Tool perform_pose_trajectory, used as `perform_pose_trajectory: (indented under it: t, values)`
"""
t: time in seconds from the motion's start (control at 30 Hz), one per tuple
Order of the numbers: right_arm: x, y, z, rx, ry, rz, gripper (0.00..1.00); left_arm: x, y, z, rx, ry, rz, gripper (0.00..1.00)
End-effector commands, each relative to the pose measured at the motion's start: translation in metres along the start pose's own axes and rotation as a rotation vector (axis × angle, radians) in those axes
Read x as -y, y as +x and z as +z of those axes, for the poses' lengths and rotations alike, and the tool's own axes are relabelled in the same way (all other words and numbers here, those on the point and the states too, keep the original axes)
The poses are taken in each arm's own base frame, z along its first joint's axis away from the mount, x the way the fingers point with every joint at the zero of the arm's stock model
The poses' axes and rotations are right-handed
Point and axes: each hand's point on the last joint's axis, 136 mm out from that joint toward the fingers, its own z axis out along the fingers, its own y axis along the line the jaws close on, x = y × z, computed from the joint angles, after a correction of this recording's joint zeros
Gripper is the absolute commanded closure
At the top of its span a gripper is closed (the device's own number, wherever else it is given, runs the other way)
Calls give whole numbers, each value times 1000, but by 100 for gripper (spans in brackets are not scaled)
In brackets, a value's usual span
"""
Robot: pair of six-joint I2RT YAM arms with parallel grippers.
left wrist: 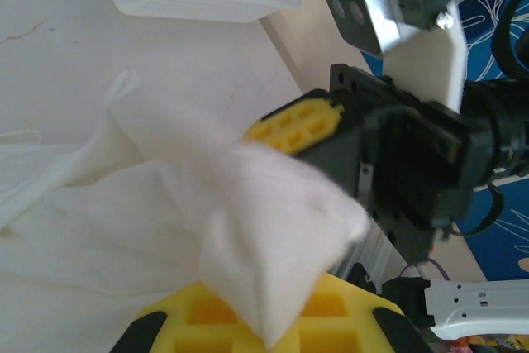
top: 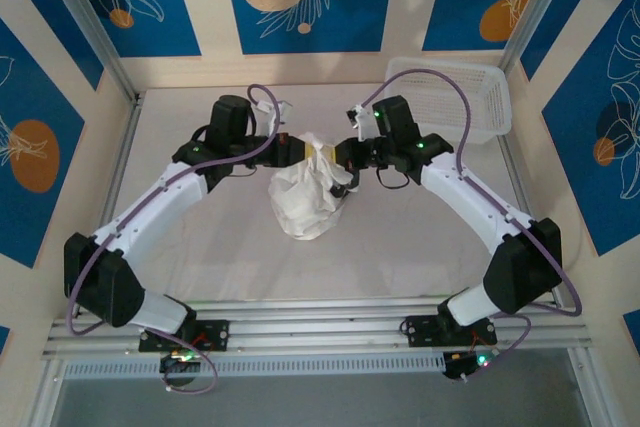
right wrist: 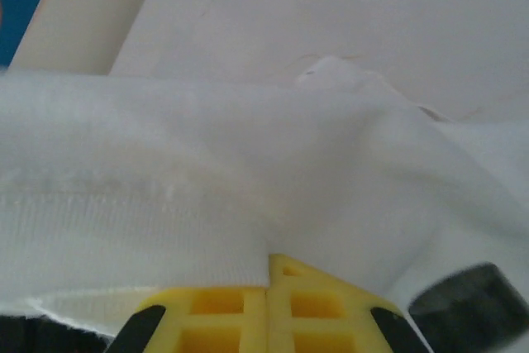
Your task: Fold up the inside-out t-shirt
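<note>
The one inside-out t-shirt (top: 308, 197) hangs bunched at the middle of the tabletop (top: 200, 237), its lower folds resting on the surface. The left fingers (left wrist: 318, 320) look closed on a wad of cloth. The right fingers (right wrist: 248, 320) are pressed together on a hemmed edge. It is thin, soft and light, so it will sag and slip. I judge seams or shoulders the better hold. One mesh basket (top: 470, 97) sits far right.

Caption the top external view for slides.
Left gripper and right gripper pinch the bunched white t-shirt; mesh basket far right.
</note>
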Motion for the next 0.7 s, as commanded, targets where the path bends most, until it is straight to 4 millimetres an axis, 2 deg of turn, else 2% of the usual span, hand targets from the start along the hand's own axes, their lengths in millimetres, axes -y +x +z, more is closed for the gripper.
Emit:
perform_pose_trajectory:
  t: [0.0, 0.03, 0.07, 0.2, 0.23, 0.27, 0.33, 0.4, 0.43, 0.5, 0.53, 0.63, 0.67]
  values:
    - [71, -10, -29, 115, 191, 241, 100, 14, -13, -24, 52, -2, 18, 100]
    - [82, -9, -32, 136, 184, 273, 100, 15, -12, -26, 50, 6, 11, 100]
    - [84, -7, -31, 130, 177, 256, 100, 17, -11, -27, 47, 16, 5, 100]
    - [80, 11, -13, -9, 172, 175, 100, 29, -12, -22, 41, 113, -39, 100]
    - [79, 13, -14, -17, 166, 191, 93, 29, -13, -21, 43, 119, -47, 100]
    - [74, 12, -18, -12, 156, 199, 81, 28, -13, -21, 41, 115, -50, 100]
    - [58, 5, -33, 38, 118, 187, 60, 23, -12, -19, 37, 90, -57, 100]
    - [39, -1, -51, 110, 81, 153, 51, 19, -10, -17, 31, 73, -61, 100]
    - [30, -2, -61, 157, 71, 140, 50, 17, -10, -16, 29, 71, -62, 100]
    - [19, 3, -68, 232, 79, 150, 50, 14, -9, -13, 28, 67, -73, 100]
    - [5, 8, -68, 257, 45, 142, 51, 11, -9, -12, 32, 60, -81, 100]
    - [-49, 30, -49, 245, -112, 42, 51, 6, -11, -8, 39, 47, -103, 100]
    - [-60, 37, -40, 234, -136, 18, 49, 6, -11, -7, 41, 48, -107, 100]
